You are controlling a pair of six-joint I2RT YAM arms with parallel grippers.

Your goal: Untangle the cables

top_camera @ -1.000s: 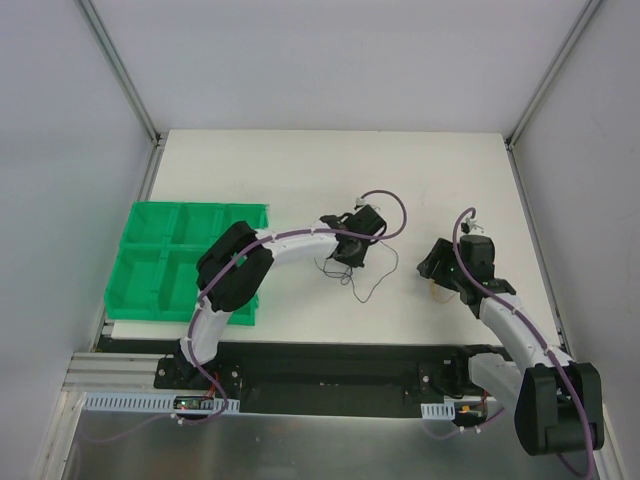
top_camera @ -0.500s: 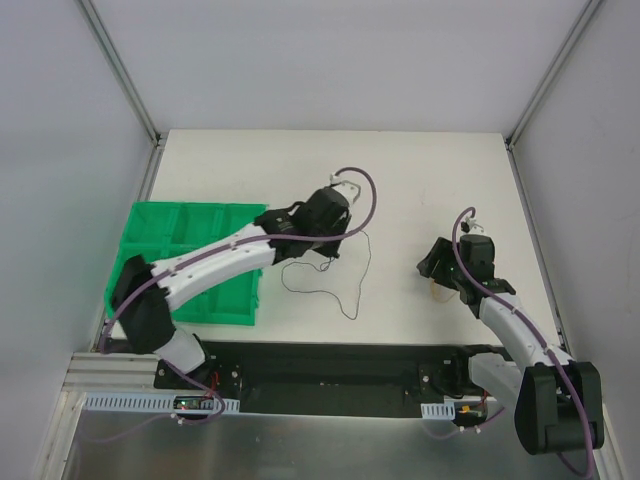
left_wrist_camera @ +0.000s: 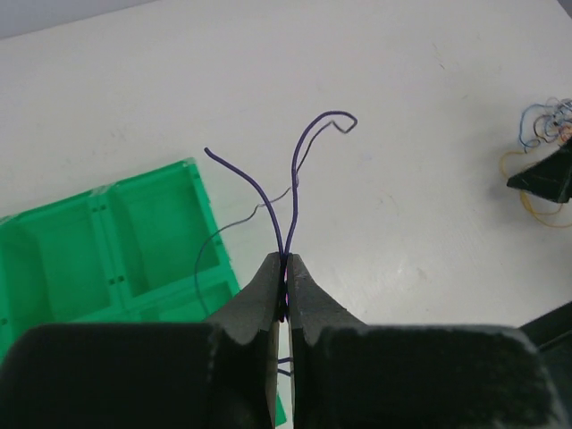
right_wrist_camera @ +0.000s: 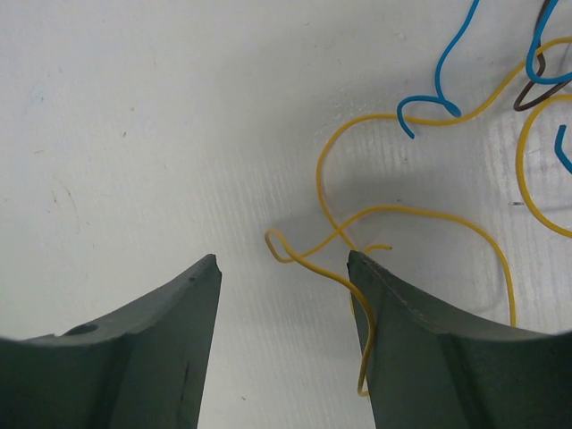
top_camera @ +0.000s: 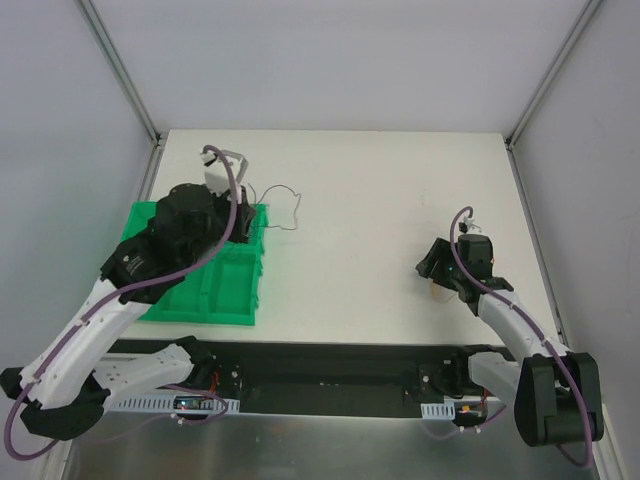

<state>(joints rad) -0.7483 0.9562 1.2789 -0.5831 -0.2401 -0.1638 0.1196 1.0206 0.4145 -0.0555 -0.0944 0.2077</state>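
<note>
1. White tabletop [right_wrist_camera: 134, 107] filled the bkgd and showed bare between the R gripper [right_wrist_camera: 281, 259] fingers.
2. R gripper sat low, jaws wide apart, gripping nothing. A yellow cable [right_wrist_camera: 420, 207] looped in by the finger at view-right, so it was prob. parked ready for the next strand.
3. Ahead of its tips lay a blue cable [right_wrist_camera: 437, 80] + more yellow, loosely crossed, i.e. the rest of the pile.
4. L gripper [left_wrist_camera: 284, 261] was pinched fully closed on a purple cable [left_wrist_camera: 293, 188], held mid-length so one end stuck out free ahead of the tips and the other strand looped out and hung back down.
5. Below & left of it sat a green tray [left_wrist_camera: 98, 192], likely the drop spot.
6. Far ahead-right of L gripper was the wad [left_wrist_camera: 547, 125], well apart. Purple looked fully separated.
</note>
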